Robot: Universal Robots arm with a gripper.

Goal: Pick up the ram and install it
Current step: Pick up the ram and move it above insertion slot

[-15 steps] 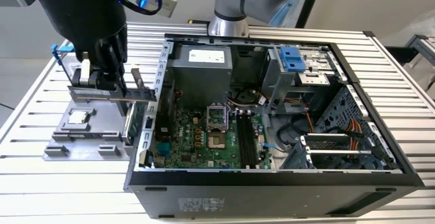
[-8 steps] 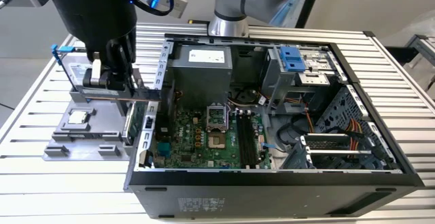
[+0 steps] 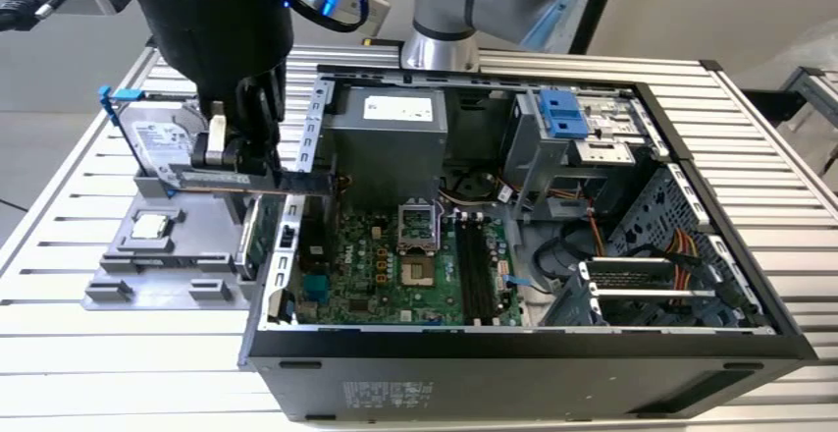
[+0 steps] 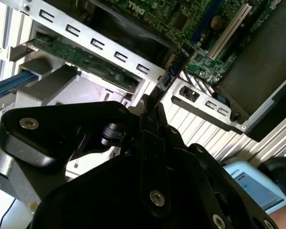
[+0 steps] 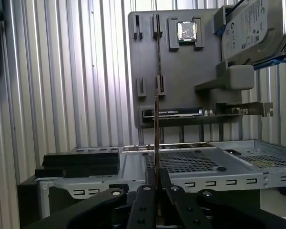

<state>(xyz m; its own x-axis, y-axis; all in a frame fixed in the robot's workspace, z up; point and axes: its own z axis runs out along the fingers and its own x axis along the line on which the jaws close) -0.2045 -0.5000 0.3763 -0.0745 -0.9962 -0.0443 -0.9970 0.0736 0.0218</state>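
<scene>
The ram [image 3: 309, 185] is a thin narrow stick held level, lying across the open computer case's wall on the exterior view's left. My gripper [image 3: 237, 169] comes down from above and is shut on it near its middle. In the first wrist view the ram [image 5: 157, 95] shows edge-on as a thin line running out from between my fingers [image 5: 145, 191], with the gripper [image 5: 156, 183] closed around its base. The black motherboard slots [image 3: 478, 277] lie inside the case, to the exterior view's right of the held ram and lower. The second wrist view shows my gripper [image 4: 150, 109] near the case's slotted back panel.
A grey fixture tray [image 3: 112, 290] beside the case holds a processor chip [image 5: 187, 31], a silver hard drive [image 3: 164, 142] in a blue frame and a green card [image 3: 262, 236]. The case [image 3: 524, 349] has a power supply [image 3: 387, 133], drive cage [image 3: 576, 123] and loose cables [image 3: 681, 245].
</scene>
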